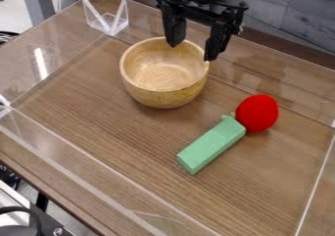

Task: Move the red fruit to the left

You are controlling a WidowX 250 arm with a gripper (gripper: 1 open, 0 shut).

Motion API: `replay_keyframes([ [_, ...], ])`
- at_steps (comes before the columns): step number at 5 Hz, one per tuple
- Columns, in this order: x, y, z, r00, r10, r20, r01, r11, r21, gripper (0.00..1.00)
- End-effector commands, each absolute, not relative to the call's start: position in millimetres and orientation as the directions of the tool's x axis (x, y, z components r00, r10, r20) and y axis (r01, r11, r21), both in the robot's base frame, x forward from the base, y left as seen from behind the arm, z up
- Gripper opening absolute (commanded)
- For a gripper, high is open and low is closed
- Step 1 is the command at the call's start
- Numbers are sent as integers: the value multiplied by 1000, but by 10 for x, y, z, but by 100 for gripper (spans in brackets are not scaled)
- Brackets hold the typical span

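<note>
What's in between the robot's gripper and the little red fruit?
In the camera view, only the right edge of the wooden bowl and bare table lie between the open gripper and the red fruit.

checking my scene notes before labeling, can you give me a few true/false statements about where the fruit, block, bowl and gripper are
1. The red fruit lies inside the wooden bowl. False: it sits on the table, right of the bowl.
2. The green block touches or nearly touches the red fruit. True.
3. The gripper is shut on the red fruit. False: it is open and empty, above the bowl.
4. The bowl is empty. True.
5. The green block stands upright. False: it lies flat.
</note>
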State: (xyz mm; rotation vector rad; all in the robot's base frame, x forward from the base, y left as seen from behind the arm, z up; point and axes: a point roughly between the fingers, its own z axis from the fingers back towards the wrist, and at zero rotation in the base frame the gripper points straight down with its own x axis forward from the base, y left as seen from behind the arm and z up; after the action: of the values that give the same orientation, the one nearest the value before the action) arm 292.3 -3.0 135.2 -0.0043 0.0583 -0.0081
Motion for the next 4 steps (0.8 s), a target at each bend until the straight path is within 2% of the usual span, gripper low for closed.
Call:
replay_keyframes([
  [1,2921,-232,1225,994,-83,-73,82,997,-11,100],
  [3,2967,-889,958,985,-169,-42,169,985,-19,100],
  [4,2987,-1058,823,983,-182,-2,182,983,-10,100],
])
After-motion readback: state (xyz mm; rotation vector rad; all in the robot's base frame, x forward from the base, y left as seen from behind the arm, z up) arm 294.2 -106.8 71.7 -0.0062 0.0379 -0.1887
